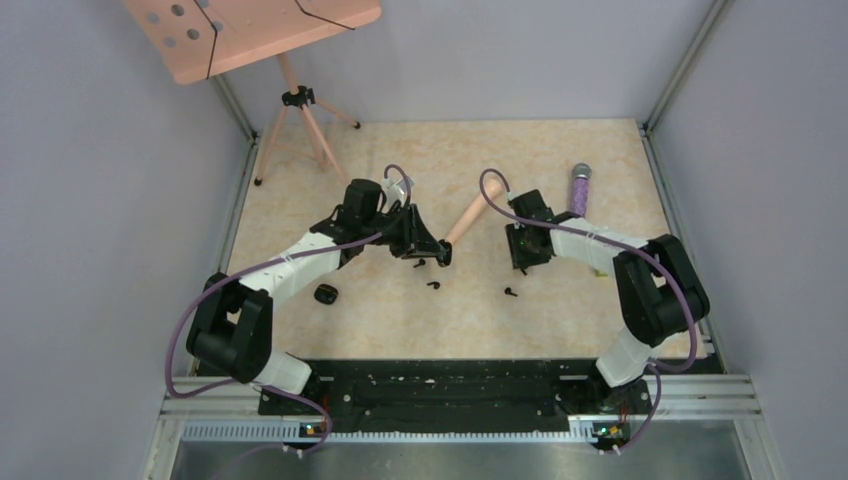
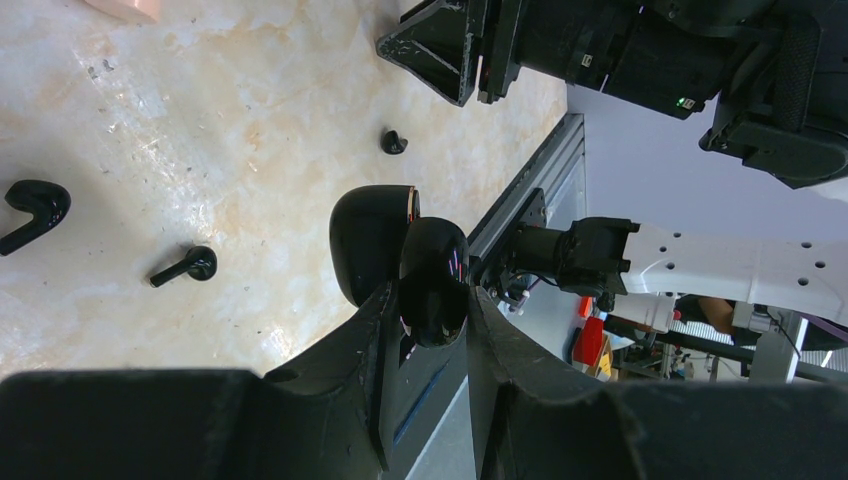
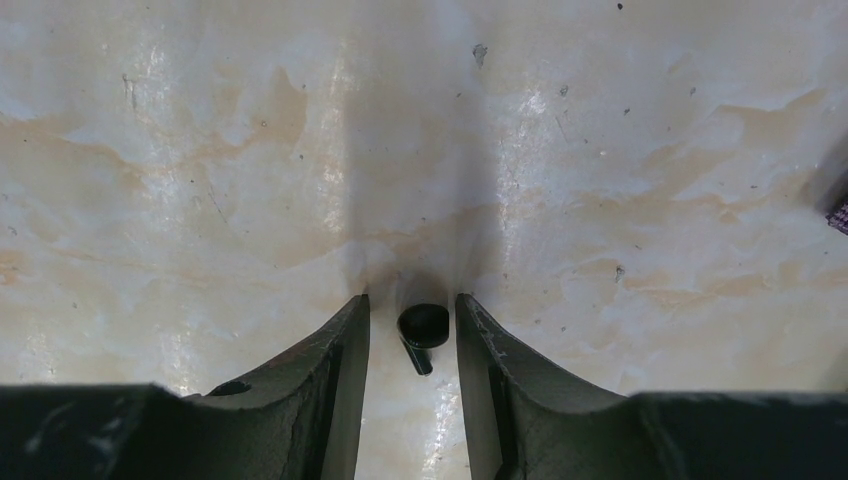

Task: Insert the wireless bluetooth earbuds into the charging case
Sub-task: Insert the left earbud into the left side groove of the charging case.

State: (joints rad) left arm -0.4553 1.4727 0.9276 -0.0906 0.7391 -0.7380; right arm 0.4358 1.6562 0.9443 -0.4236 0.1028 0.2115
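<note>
A: Left pincer?
B: Left pincer (image 2: 432,300) is clamped on the small glossy black rounded charging case (image 2: 435,268), centre of the left wrist view. The case's second rounded half sticks out toward frame left of the fingers.
A: Right one?
B: Right pincer (image 3: 411,300) is spread, with its fingers on either side of a tiny black comma-shaped earbud (image 3: 423,328) lying on the beige marbled tabletop (image 1: 400,330). There's a gap on both sides and no contact.
A: Other buds?
B: Three more black stemmed earbuds lie loose on the tabletop, one at the far left (image 2: 35,208), one at lower left (image 2: 185,265) and one above centre of the left wrist view. All are apart from the case.
A: Clutter?
B: In the top view there's a black rounded lump (image 1: 325,294) left of centre beside the left arm. A pink wooden rod (image 1: 466,219) sits between the two pincers. A purple microphone-shaped stick (image 1: 580,187) is at upper right.
</note>
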